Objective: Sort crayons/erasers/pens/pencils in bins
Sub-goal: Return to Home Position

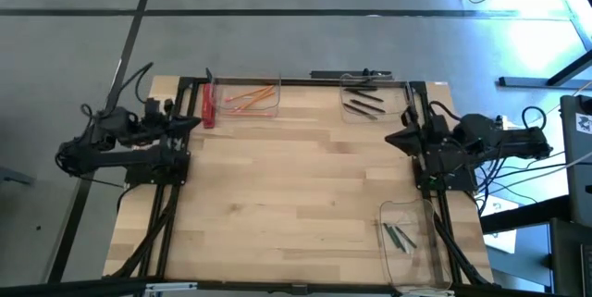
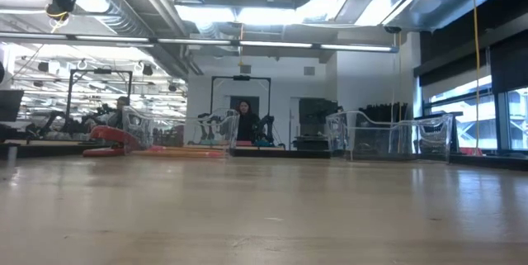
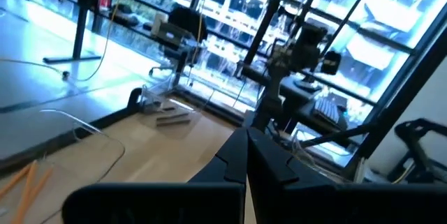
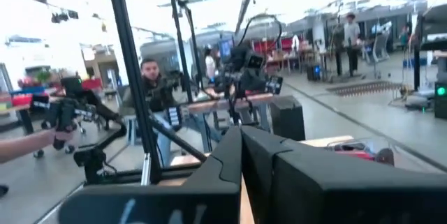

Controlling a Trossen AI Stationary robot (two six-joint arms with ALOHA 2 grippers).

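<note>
Three clear bins stand on the wooden table. The far left bin [image 1: 248, 98] holds several orange pencils [image 1: 250, 100], also seen in the left wrist view [image 3: 28, 182]. The far right bin [image 1: 370, 103] holds black pens [image 1: 363, 105]. The near right bin [image 1: 409, 240] holds a few short grey-green sticks [image 1: 400, 236]; whether these are crayons does not show, and I make out no erasers. My left gripper [image 1: 196, 123] is shut at the table's left edge and points level toward the right. My right gripper [image 1: 388, 138] is shut at the right edge and points left. Neither holds anything.
A red stapler [image 1: 208, 105] lies just left of the pencil bin. Dark frame rails run along the table's left [image 1: 171, 204], right [image 1: 444, 223] and far edges. The wide middle of the tabletop [image 1: 296, 195] is bare wood. A person [image 2: 245, 120] stands beyond the far edge.
</note>
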